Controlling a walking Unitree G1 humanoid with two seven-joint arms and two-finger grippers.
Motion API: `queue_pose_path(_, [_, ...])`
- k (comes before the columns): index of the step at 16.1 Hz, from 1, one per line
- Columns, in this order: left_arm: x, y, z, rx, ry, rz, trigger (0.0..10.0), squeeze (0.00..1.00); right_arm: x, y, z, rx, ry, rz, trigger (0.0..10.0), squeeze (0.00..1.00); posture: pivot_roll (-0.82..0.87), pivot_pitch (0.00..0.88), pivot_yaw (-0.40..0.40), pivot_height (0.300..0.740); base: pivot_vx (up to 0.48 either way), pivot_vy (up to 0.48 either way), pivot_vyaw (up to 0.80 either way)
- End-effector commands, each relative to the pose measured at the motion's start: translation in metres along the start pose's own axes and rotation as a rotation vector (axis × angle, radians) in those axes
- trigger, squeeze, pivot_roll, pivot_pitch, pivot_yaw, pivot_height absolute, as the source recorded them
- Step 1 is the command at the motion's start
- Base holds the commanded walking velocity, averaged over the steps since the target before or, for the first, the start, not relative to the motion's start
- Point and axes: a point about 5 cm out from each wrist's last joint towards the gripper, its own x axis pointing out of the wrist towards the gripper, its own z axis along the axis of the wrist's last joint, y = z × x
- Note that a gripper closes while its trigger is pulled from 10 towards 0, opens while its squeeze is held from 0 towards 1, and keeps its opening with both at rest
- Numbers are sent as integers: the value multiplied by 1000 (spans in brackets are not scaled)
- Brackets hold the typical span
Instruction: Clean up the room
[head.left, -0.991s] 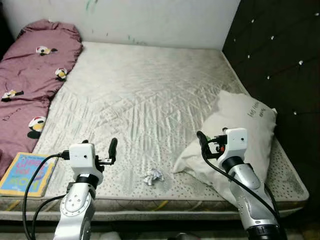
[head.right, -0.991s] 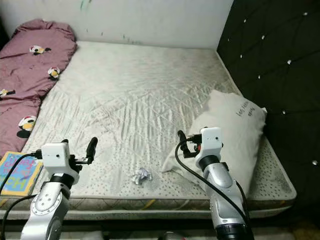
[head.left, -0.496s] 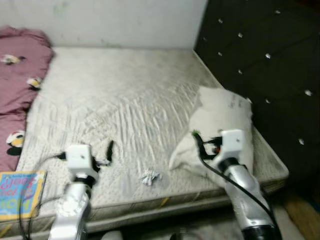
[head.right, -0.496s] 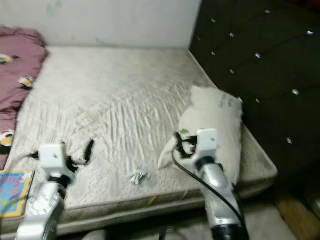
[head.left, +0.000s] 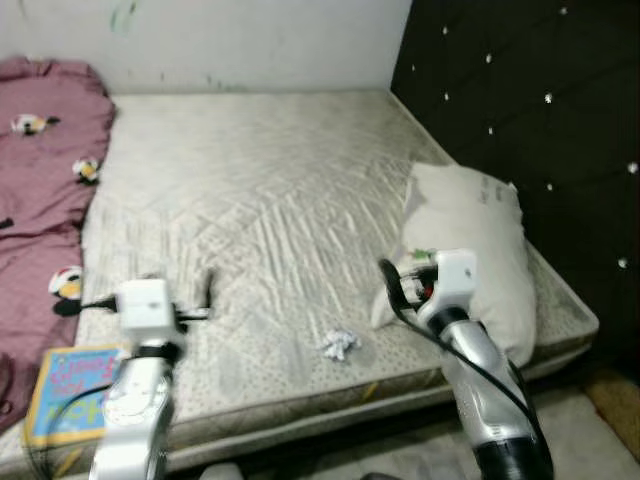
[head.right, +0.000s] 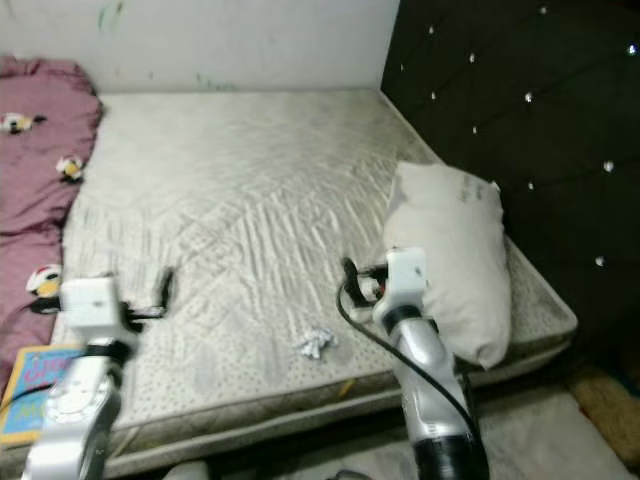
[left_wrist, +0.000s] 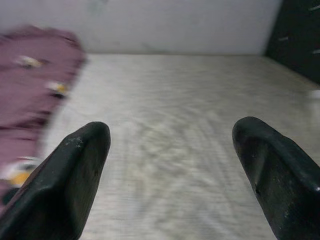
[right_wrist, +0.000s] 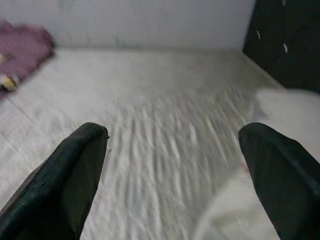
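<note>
We are approaching the bed (head.left: 260, 180), both our left hand (left_wrist: 170, 175) and right hand (right_wrist: 172, 175) released and empty, so next we reach for the crumpled paper (head.left: 338, 343) near its front edge.

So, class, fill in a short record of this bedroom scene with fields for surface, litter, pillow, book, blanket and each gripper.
surface: bare quilted mattress
litter: crumpled paper near the front edge, between the arms
pillow: white pillow by the dark headboard
book: colourful book at the mattress's front left corner
blanket: maroon blanket along the left side
left gripper: open, holding nothing
right gripper: open, holding nothing
</note>
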Motion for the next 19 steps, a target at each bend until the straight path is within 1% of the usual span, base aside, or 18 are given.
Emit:
queue_pose_path(1, [-3,-8,7,36,-36,3,10000,0,-2,-12,7,-13,-33,-54,10000,0,55,0,-66,740,0,0,0])
queue_pose_path(3, [-5,-5,8,53,-42,54,10000,0,-5,-11,4,-9,-23,-61,10000,0,55,0,-66,740,0,0,0])
queue_pose_path(4, [-4,-2,10,105,-61,77,10000,0,-7,-12,0,-11,-14,-65,10000,0,60,0,-54,740,0,0,0])
queue_pose_path(5, [-3,-5,16,129,-112,10,10000,0,-6,-10,2,-31,-32,-59,10000,0,60,0,-54,740,0,0,0])
queue_pose_path(6, [-6,-3,16,116,-102,49,10000,0,-6,-8,5,-41,-52,-39,10000,0,54,0,-53,740,0,0,0])
queue_pose_path(7, [-10,-2,12,131,-75,84,10000,0,-7,-10,3,-29,-30,-56,10000,0,56,0,-55,740,0,0,0])
queue_pose_path(8, [-11,-2,10,138,-71,85,10000,0,-8,-10,2,-23,-21,-60,10000,0,56,0,-55,740,0,0,0])
queue_pose_path(10, [-12,-3,6,111,-47,65,10000,0,-9,-7,1,-22,-21,-28,10000,0,47,0,-47,740,0,0,0])
queue_pose_path(12, [-10,-1,7,90,-42,76,10000,0,-7,-10,3,-2,-22,-41,10000,0,47,0,-49,740,0,0,0])
queue_pose_path(13, [-9,1,8,77,-47,93,10000,0,-7,-10,3,3,-19,-41,10000,0,45,0,-49,740,0,0,0])
queue_pose_path(14, [-8,3,9,33,-41,125,10000,0,-7,-11,2,16,-15,-39,10000,0,44,0,-50,740,0,0,0])
queue_pose_path(15, [-7,2,13,30,-44,129,10000,0,-7,-10,2,20,-14,-36,10000,0,46,0,-51,740,0,0,0])
queue_pose_path(16, [-6,2,14,49,-51,122,10000,0,-8,-8,1,20,-13,-26,10000,0,45,0,-51,740,0,0,0])
queue_pose_path(17, [-6,2,13,56,-52,108,10000,0,-8,-6,0,20,-10,-16,10000,0,46,0,-52,740,0,0,0])
queue_pose_path(19, [-8,4,10,53,-40,117,10000,0,-9,-3,-1,14,-5,5,10000,0,43,0,-55,740,0,0,0])
